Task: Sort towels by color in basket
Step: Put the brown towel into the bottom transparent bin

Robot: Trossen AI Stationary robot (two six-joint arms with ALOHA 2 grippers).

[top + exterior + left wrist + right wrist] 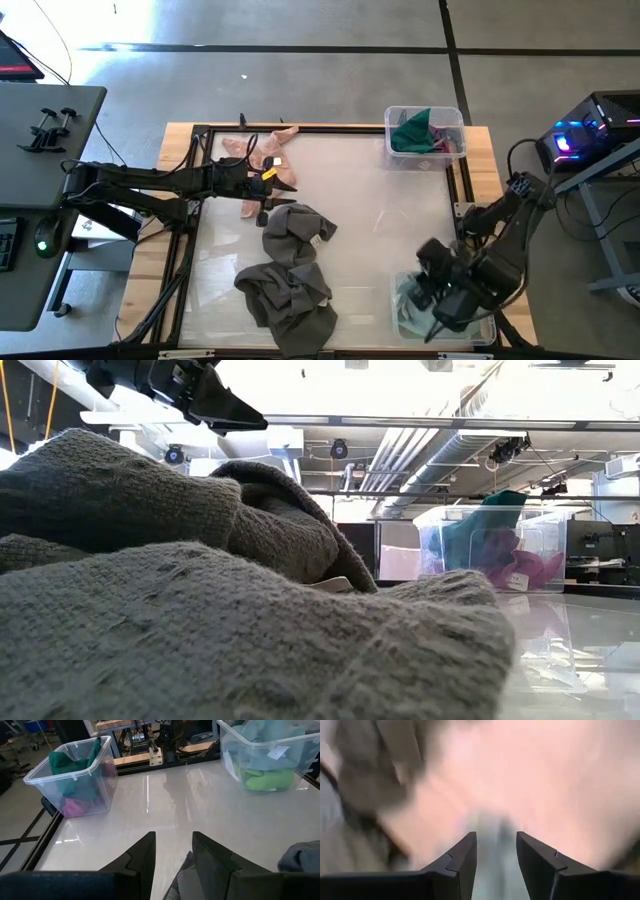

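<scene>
The right gripper (437,300), jaws parted and empty, hangs over the mint-and-lime bin (487,332) at five o'clock, while the left gripper (275,197), jaws apart and empty, hovers above the dark grey towels (290,275) at centre, peach-pink towels (262,152) at eleven o'clock.

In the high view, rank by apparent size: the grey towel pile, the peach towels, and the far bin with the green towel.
1. Grey towel pile, clearly the largest.
2 and 3. Far bin and peach towels look about alike, the towels sprawled and partly under the left arm, so I won't rank them.
</scene>
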